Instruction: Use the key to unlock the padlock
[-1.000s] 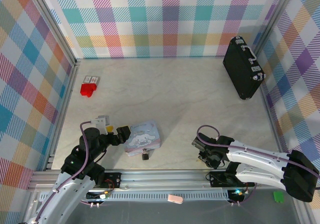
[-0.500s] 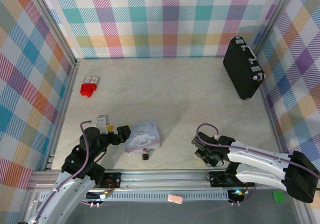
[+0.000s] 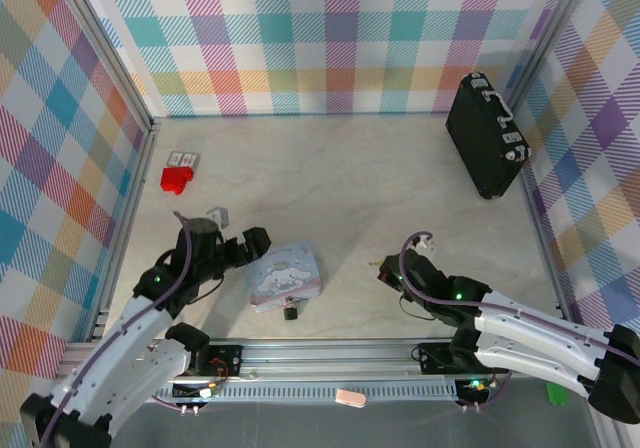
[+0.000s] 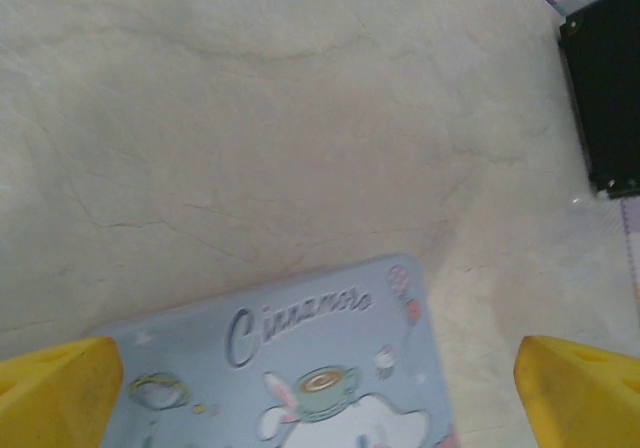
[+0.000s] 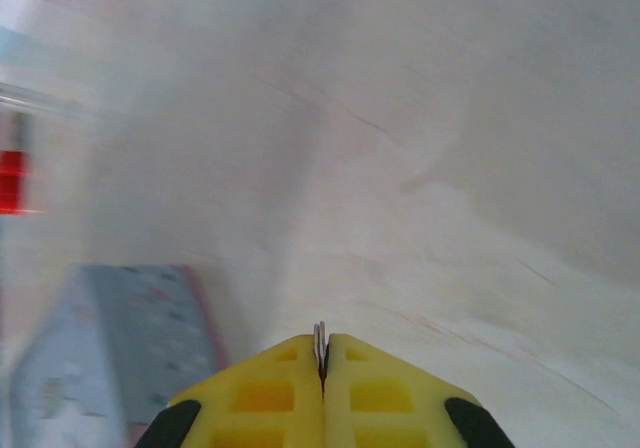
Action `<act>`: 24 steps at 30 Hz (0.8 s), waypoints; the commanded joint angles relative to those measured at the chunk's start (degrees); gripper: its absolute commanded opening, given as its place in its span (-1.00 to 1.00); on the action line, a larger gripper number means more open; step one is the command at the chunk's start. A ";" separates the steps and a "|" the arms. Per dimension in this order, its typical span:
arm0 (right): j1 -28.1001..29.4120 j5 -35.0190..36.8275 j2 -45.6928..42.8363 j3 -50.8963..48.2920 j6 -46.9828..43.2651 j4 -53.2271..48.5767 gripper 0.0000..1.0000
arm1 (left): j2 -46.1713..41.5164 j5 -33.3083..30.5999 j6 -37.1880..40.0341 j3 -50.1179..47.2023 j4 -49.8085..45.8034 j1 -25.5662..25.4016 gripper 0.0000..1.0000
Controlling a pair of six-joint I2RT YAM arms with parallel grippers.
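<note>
Far left first, op: red block (image 3: 176, 178) sits at 10 o'clock on the table (image 3: 350, 188), near the L wall, w/ a small pale card (image 3: 183, 158) just beside it at its 12.

Next over, your left gripper (image 3: 250, 247) hangs at approx 8 o'clock of the table. Its jaws are spread wide w/ nothing between them. On its wrist cam the yellow fingertips (image 4: 55, 393) sit in opposite bottom corners, the cartoon lid showing low in the gap.

That's the pastel blue tin (image 3: 285, 276), lying flat at the gripper's 4 o'clock. It's close to the gripper, but not touching it.

The padlock (image 3: 290, 311) is a tiny dark lump on the table at the tin's 6 o'clock, right against its near edge. It's too small to read the shackle.

Moving R, your right gripper (image 3: 385, 268) is low over the table at about 5 o'clock, well apart from the padlock and off at its 3. Its pads are pinched together on the key (image 5: 320, 340), a thin silvery sliver poking out between the tips on the wrist cam. That view's blurry, w/ the tin at its 8 o'clock and the red block at its 9 edge.

Far R: black case (image 3: 487, 136) stands by the R wall at 2 o'clock.
</note>
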 commanded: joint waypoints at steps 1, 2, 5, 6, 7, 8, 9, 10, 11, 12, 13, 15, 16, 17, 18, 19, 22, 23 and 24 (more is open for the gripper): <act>0.43 5.60 3.84 -0.41 -11.31 25.21 -1.00 | 4.52 2.68 -10.82 5.54 -4.87 -1.25 0.99; 0.44 5.80 5.88 0.38 -12.34 28.54 -1.00 | 4.93 3.16 -12.73 6.24 -3.96 -1.83 1.00; 0.49 6.18 12.64 2.98 -10.53 34.27 -1.00 | 4.42 2.65 -19.42 6.66 0.19 -3.96 0.99; 0.49 6.21 15.10 3.36 -8.68 37.03 -1.00 | 3.99 2.19 -22.36 6.44 2.25 -4.88 0.97; 0.62 6.14 17.56 3.47 -7.20 40.39 -1.00 | 3.71 1.45 -25.04 6.10 4.59 -5.82 0.95; 0.72 6.01 19.24 3.73 -6.32 42.48 -1.00 | 3.43 0.37 -27.20 5.87 6.25 -6.79 0.92; 0.89 5.93 21.28 4.35 -5.00 44.32 -1.00 | 3.05 -1.35 -29.43 5.55 7.79 -7.99 0.89; 1.09 5.74 22.86 5.06 -4.21 45.79 -1.00 | 2.81 -3.18 -31.10 5.28 9.53 -9.39 0.87; 1.70 5.83 24.24 5.77 -4.11 47.49 -1.00 | 2.63 -5.01 -32.38 5.16 10.84 -10.72 0.84; 2.24 6.06 25.22 6.14 -4.55 49.38 -1.00 | 2.75 -6.44 -33.43 5.06 11.36 -11.87 0.81; 2.81 6.30 26.49 6.50 -5.26 51.68 -1.00 | 2.99 -7.87 -34.58 4.99 11.49 -12.98 0.77; 3.55 6.54 28.16 7.31 -5.90 54.35 -1.00 | 3.61 -9.05 -36.71 4.50 14.43 -14.57 0.69; 3.95 6.58 29.14 7.67 -6.26 55.40 -1.00 | 4.03 -9.42 -37.84 4.39 15.31 -15.34 0.63; 4.27 6.55 30.11 8.03 -6.78 56.59 -1.00 | 4.41 -10.07 -38.70 4.36 15.97 -16.24 0.58; 4.46 6.48 31.03 8.26 -7.31 57.75 -1.00 | 4.72 -10.90 -39.31 4.36 16.53 -16.99 0.53; 4.70 6.15 32.01 8.45 -8.02 59.67 -1.00 | 5.08 -12.01 -39.89 4.43 17.16 -18.12 0.48; 5.74 5.97 34.26 9.23 -9.40 62.91 -1.00 | 6.68 -14.88 -41.27 5.26 16.76 -20.82 0.45; 6.10 5.71 34.96 9.45 -10.31 64.08 -1.00 | 7.30 -14.84 -41.60 5.35 16.82 -21.03 0.46; 6.38 5.39 35.50 9.59 -11.04 65.03 -1.00 | 7.88 -14.54 -41.76 5.36 17.48 -21.09 0.43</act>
